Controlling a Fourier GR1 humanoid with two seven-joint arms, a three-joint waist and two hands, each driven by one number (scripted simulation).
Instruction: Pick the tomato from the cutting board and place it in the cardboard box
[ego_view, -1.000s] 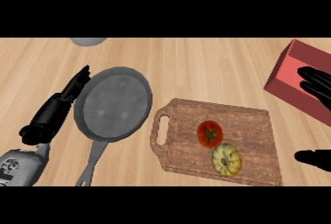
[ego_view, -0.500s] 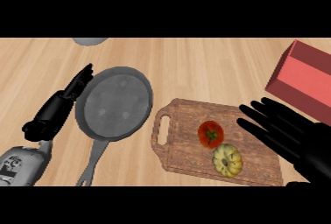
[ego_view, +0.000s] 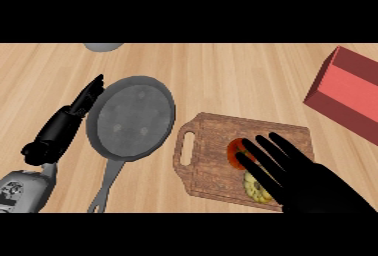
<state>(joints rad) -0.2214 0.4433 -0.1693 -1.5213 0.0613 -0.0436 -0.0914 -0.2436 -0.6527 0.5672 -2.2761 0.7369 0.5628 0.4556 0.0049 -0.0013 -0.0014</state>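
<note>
A red tomato (ego_view: 239, 151) lies on the wooden cutting board (ego_view: 214, 135) at lower centre, partly hidden by my right hand (ego_view: 299, 177). That hand hovers over the tomato with its fingers straight, open and pointing up-left. A yellow-green round vegetable (ego_view: 256, 189) sits just below the tomato, partly covered by the same hand. The red box (ego_view: 347, 97) stands at the right edge. My left hand (ego_view: 70, 117) rests open at the left, fingers straight, beside the pan.
A grey frying pan (ego_view: 131, 117) lies left of the board, its handle (ego_view: 107, 186) running down toward the lower edge. A grey round object (ego_view: 103, 46) peeks in at the top left. Bare wooden counter lies between board and box.
My right hand has moved left from the box side, across the board, and now partly covers the tomato. The left hand has stayed where it was.
</note>
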